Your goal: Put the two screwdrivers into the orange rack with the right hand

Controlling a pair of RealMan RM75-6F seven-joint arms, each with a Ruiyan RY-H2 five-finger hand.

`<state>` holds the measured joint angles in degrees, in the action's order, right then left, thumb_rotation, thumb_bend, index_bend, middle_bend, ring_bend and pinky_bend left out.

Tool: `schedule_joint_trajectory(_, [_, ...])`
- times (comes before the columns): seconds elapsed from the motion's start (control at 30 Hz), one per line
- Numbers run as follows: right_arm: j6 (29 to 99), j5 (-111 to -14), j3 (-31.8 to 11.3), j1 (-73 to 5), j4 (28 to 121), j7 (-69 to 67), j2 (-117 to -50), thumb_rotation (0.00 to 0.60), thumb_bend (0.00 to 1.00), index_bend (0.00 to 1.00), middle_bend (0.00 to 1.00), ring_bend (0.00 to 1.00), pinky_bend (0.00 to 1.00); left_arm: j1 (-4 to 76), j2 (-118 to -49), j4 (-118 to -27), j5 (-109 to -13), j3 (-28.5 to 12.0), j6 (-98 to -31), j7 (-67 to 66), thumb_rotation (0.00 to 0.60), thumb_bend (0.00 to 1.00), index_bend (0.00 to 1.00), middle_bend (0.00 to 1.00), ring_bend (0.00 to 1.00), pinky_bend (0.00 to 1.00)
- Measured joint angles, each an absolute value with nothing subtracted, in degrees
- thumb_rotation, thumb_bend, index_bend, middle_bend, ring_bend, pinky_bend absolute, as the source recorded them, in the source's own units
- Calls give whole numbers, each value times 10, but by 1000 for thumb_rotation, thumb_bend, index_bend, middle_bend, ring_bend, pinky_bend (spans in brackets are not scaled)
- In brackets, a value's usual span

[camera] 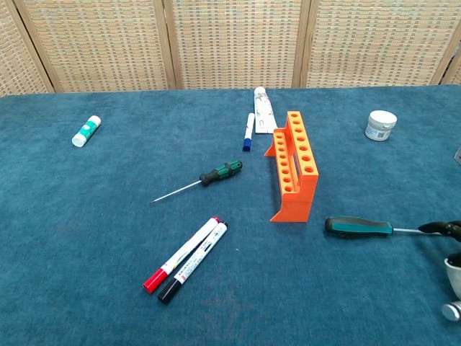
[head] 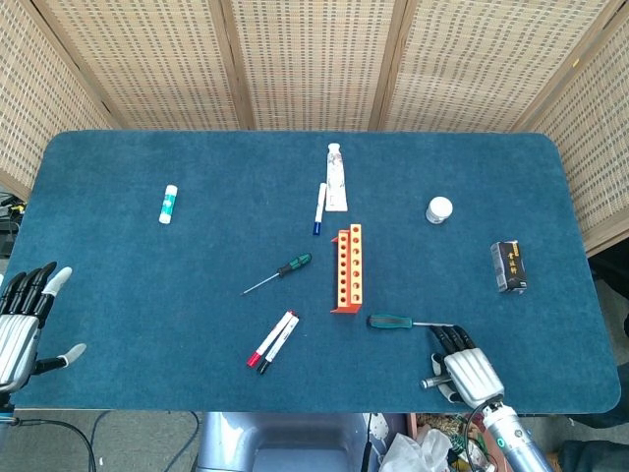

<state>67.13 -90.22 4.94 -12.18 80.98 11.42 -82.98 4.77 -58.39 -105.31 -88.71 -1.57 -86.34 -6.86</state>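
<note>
The orange rack [head: 347, 267] [camera: 294, 171] stands upright mid-table with empty holes. One green-handled screwdriver [head: 278, 272] [camera: 198, 182] lies left of it, tip pointing front-left. A second, darker screwdriver [head: 408, 323] [camera: 364, 228] lies just right of the rack's near end, shaft pointing right. My right hand [head: 459, 360] [camera: 451, 252] hovers at the table's front edge, fingers apart, its fingertips close to the tip of that shaft and holding a silver tool. My left hand [head: 24, 321] rests open off the front-left corner.
Two markers [head: 272, 339] lie front-left of the rack. A blue pen [head: 319, 207] and a white tube [head: 336, 177] lie behind it. A glue stick [head: 168, 204] is far left, a white jar [head: 439, 209] and a dark box [head: 508, 266] are to the right.
</note>
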Motion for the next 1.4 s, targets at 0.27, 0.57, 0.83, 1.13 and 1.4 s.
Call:
schedule_joint_trajectory(0.27, [708,-923,47,-120,844,74,-806,600,415,593,73,0,7,49,-583,-1053,-886,-16,-861,-68,600,0,0,0,0,0])
schedule_joint_trajectory(0.57, [754,-952,32,-130,898,-36,-747,600,415,593,93,0,45,52,-585,-1054,-877,-19,-855,-73,600,0,0,0,0,0])
schedule_joint_trajectory(0.83, [721,-925,-18,-183,961,-176,-644,600,424,594,103,0,53,59,-589,-1055,-859,-24,-841,-85,600,0,0,0,0,0])
schedule_joint_trajectory(1.13, [639,-872,-74,-249,1004,-325,-580,600,440,593,149,0,74,67,-592,-1056,-841,-29,-826,-91,600,0,0,0,0,0])
schedule_joint_trajectory(1.4, [540,-818,-125,-329,1009,-421,-570,600,443,594,162,0,76,75,-596,-1055,-823,-35,-814,-101,600,0,0,0,0,0])
